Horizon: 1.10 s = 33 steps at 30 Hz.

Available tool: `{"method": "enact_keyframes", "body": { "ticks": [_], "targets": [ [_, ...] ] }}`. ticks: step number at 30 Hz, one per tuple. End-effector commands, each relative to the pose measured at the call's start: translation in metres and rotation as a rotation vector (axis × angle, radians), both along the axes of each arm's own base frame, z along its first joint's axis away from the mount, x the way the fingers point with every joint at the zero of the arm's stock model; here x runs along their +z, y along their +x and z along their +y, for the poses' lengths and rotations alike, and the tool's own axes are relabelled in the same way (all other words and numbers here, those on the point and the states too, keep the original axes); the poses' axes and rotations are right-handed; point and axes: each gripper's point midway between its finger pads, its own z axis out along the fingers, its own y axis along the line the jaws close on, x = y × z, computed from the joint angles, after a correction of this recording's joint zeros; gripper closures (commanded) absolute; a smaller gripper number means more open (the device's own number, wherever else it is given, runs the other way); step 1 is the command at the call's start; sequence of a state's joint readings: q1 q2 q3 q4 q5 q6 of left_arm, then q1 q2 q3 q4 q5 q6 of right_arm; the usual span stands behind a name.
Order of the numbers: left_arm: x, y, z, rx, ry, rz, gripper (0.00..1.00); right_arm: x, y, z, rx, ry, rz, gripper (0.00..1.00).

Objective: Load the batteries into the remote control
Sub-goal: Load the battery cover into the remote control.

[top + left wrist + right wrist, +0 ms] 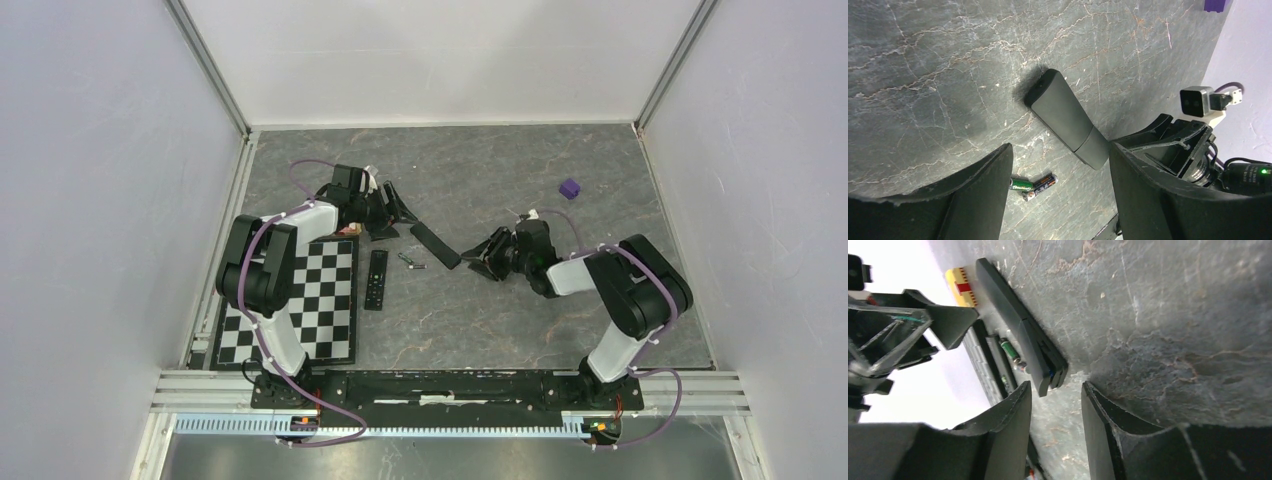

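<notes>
A slim black remote control [435, 245] lies back side up on the table, slanting between my two grippers. It also shows in the left wrist view [1068, 120] and the right wrist view [1020, 330], where the cover at its near end looks slightly raised. Two small batteries [410, 262] lie touching on the table just left of it, one green [1020, 185] and one dark with orange print [1045, 184]. My left gripper [392, 215] [1060, 150] is open and empty at the remote's far end. My right gripper [478, 255] [1056, 387] is open and empty at its near end.
A second black remote [375, 278] lies buttons up beside a chessboard mat [310, 300]. A purple cube [569, 188] sits at the back right. A yellow block [962, 287] shows beyond the remote in the right wrist view. White walls enclose the table.
</notes>
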<state>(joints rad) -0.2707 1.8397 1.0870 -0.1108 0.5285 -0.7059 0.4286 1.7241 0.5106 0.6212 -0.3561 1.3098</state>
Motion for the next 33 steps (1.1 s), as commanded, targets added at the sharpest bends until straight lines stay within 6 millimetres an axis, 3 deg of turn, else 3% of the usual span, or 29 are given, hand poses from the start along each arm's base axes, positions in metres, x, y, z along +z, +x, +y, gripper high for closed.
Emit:
{"method": "enact_keyframes", "body": {
  "ticks": [1,8,18,24,33],
  "targets": [
    [0.008,0.013,-0.001,-0.030,0.025,-0.074,0.24,-0.008,0.009,-0.017,0.081,-0.247,-0.085,0.52],
    [0.014,0.026,-0.006,-0.043,0.015,-0.099,0.23,0.001,0.018,-0.004,0.137,-0.304,-0.162,0.46],
    [0.002,0.043,-0.015,-0.100,0.024,-0.124,0.23,-0.017,-0.014,0.003,0.122,-0.300,0.045,0.44],
    [-0.008,0.040,-0.026,-0.122,-0.017,-0.099,0.24,-0.016,-0.016,0.018,0.125,-0.215,0.073,0.40],
    [-0.016,0.035,-0.027,-0.131,-0.017,-0.095,0.23,-0.022,-0.009,0.019,0.111,-0.233,0.078,0.40]
  ]
}}
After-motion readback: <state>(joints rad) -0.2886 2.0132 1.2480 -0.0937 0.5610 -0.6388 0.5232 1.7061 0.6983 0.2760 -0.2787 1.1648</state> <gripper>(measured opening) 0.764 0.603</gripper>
